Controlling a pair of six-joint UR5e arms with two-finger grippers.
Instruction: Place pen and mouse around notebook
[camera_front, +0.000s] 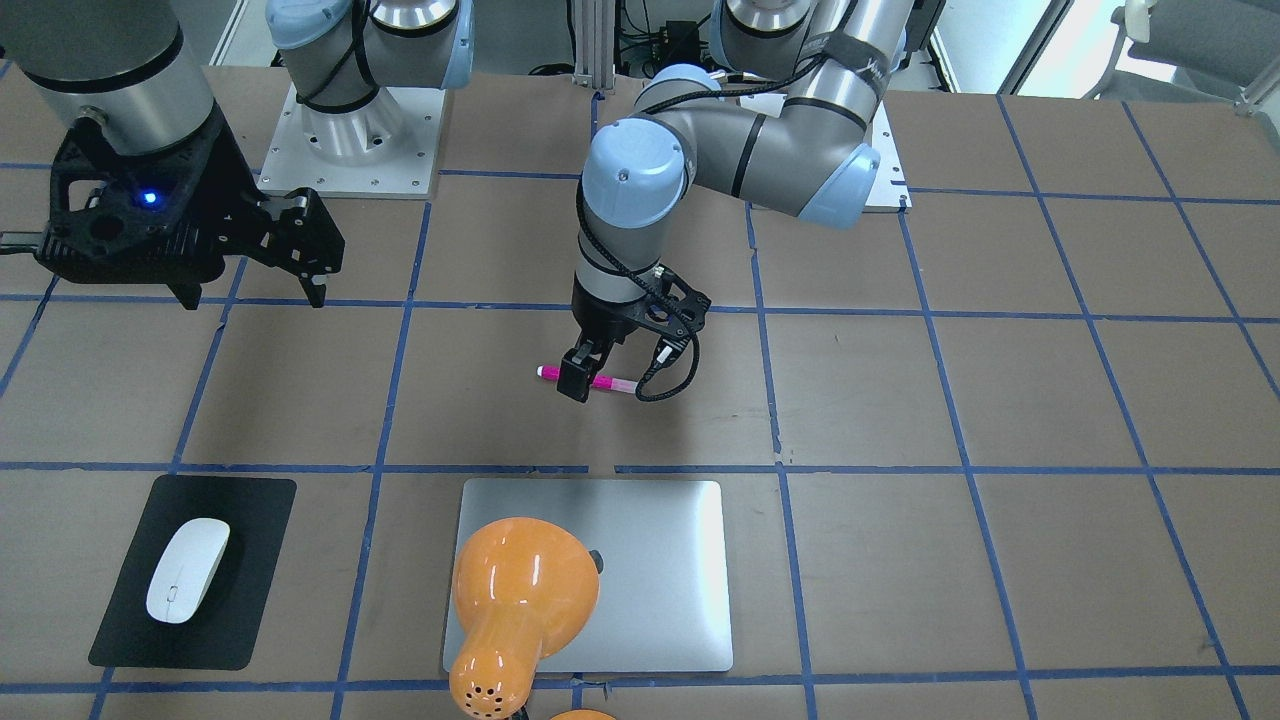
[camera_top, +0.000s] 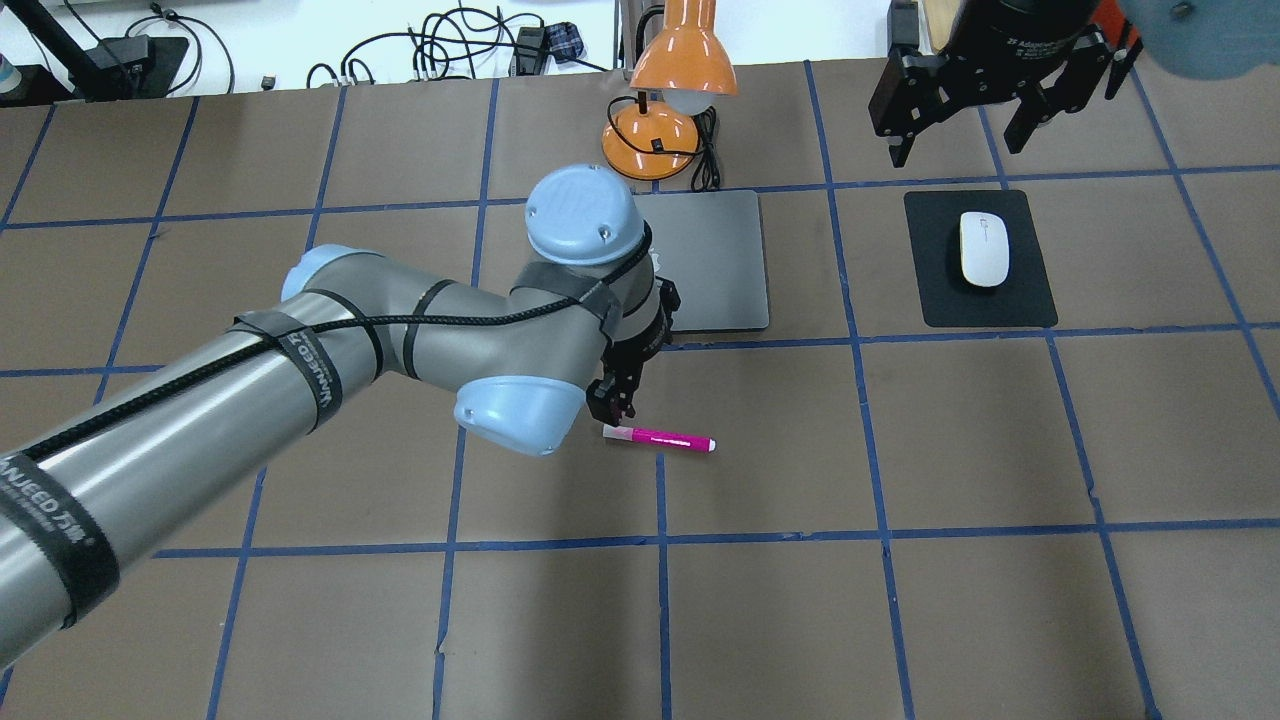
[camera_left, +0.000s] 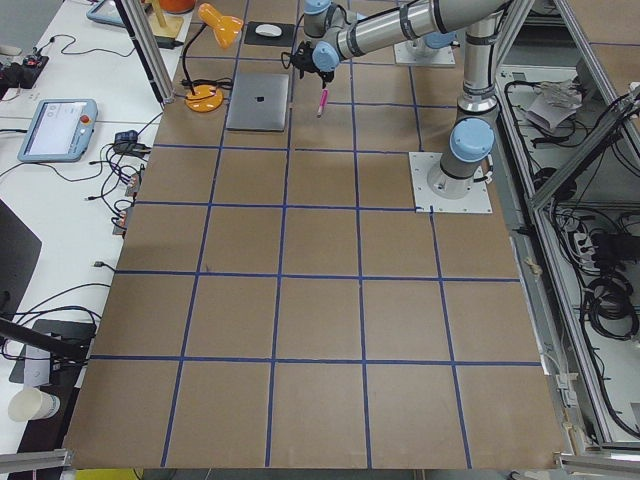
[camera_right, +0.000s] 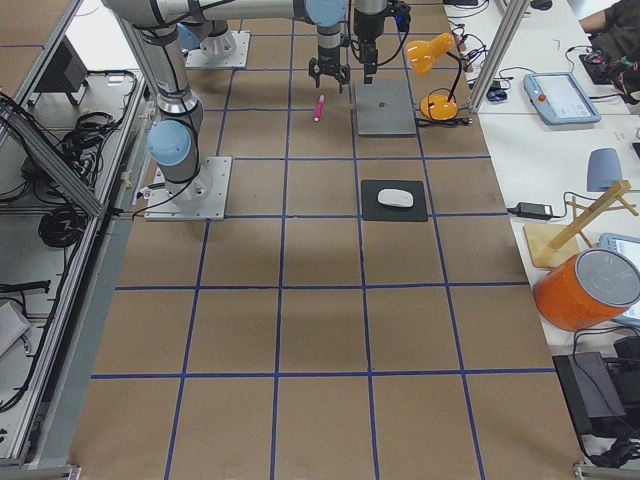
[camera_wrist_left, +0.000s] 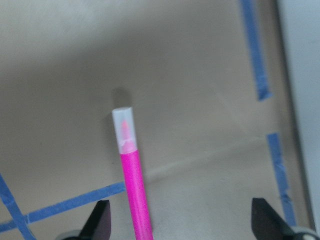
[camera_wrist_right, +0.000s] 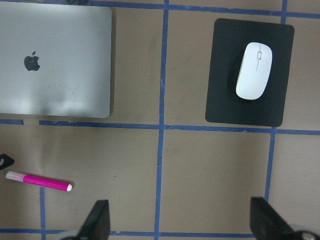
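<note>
The magenta pen (camera_top: 660, 439) lies flat on the brown table, on the robot's side of the silver notebook (camera_top: 715, 260). My left gripper (camera_top: 612, 405) hangs low over the pen's capped end, open. In the left wrist view the pen (camera_wrist_left: 132, 185) runs up between the two spread fingertips, nearer the left one. The white mouse (camera_top: 984, 248) rests on a black mat (camera_top: 1030, 300) to the notebook's right. My right gripper (camera_top: 960, 110) is open and empty, high above the table beyond the mat. Its wrist view shows the mouse (camera_wrist_right: 254, 70), the notebook (camera_wrist_right: 55, 60) and the pen (camera_wrist_right: 39, 181).
An orange desk lamp (camera_top: 680, 60) stands at the notebook's far edge, its shade over part of the notebook (camera_front: 650, 570) in the front view. Blue tape lines grid the table. Bare brown table lies on the notebook's left side and towards the robot.
</note>
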